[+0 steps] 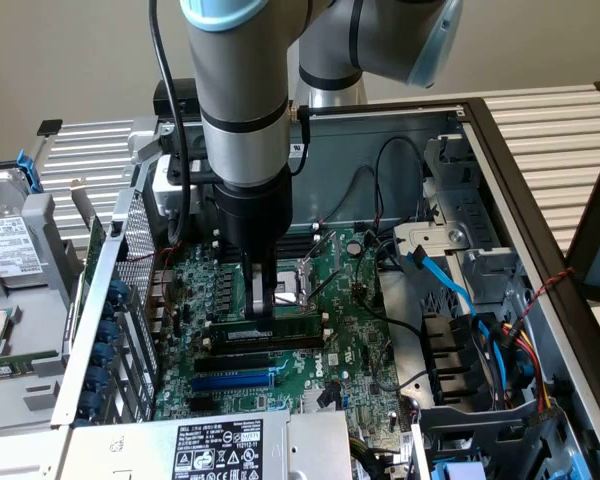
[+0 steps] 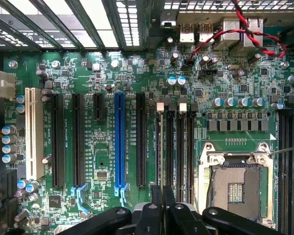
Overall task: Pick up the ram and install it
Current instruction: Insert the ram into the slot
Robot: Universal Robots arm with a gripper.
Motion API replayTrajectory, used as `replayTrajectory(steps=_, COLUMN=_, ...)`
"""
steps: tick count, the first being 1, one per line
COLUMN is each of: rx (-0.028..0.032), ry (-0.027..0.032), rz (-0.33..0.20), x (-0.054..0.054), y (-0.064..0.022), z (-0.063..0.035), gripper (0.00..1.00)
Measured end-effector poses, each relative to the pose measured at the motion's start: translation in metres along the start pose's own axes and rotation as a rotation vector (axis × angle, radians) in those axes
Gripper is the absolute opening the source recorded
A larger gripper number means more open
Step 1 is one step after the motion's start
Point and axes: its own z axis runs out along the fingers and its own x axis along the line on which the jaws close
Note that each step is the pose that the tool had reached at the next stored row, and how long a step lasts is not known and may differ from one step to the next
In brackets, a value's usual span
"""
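The black gripper is apparently clamping the long green ram stick, holding it against the green motherboard near the blue expansion slot; seating is pending.

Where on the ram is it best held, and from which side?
Take the ram at the middle of its upper long edge, pinching its two flat faces, coming straight down. It stands on edge along the black slots, thin and long, so only the top edge is free. The gripper hangs over that middle.
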Motion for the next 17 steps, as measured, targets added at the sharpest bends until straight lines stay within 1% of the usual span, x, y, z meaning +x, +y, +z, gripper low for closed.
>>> replayTrajectory(steps=1, rx=0.0001, ry=0.0001, rz=0.000, x=0.000, y=0.0000, z=0.0000, gripper=0.14)
replayTrajectory(steps=2, rx=0.0001, ry=0.0000, rz=0.000, x=0.000, y=0.0000, z=0.0000, gripper=0.20)
replayTrajectory(steps=3, rx=0.0002, ry=0.0000, rz=0.000, x=0.000, y=0.0000, z=0.0000, gripper=0.20)
replayTrajectory(steps=4, rx=0.0002, ry=0.0000, rz=0.000, x=0.000, y=0.0000, z=0.0000, gripper=0.27)
replayTrajectory(steps=8, rx=0.0002, ry=0.0000, rz=0.000, x=0.000, y=0.0000, z=0.0000, gripper=0.27)
replayTrajectory(steps=9, rx=0.0001, ry=0.0001, rz=0.000, x=0.000, y=0.0000, z=-0.0014, gripper=0.27)
replayTrajectory(steps=12, rx=0.0007, ry=0.0003, rz=0.000, x=0.000, y=-0.0001, z=-0.0131, gripper=0.27)
replayTrajectory(steps=13, rx=0.0008, ry=0.0003, rz=0.000, x=0.000, y=-0.0001, z=-0.0157, gripper=0.27)
replayTrajectory(steps=17, rx=0.0008, ry=0.0007, rz=0.002, x=0.000, y=-0.0003, z=-0.0225, gripper=0.27)
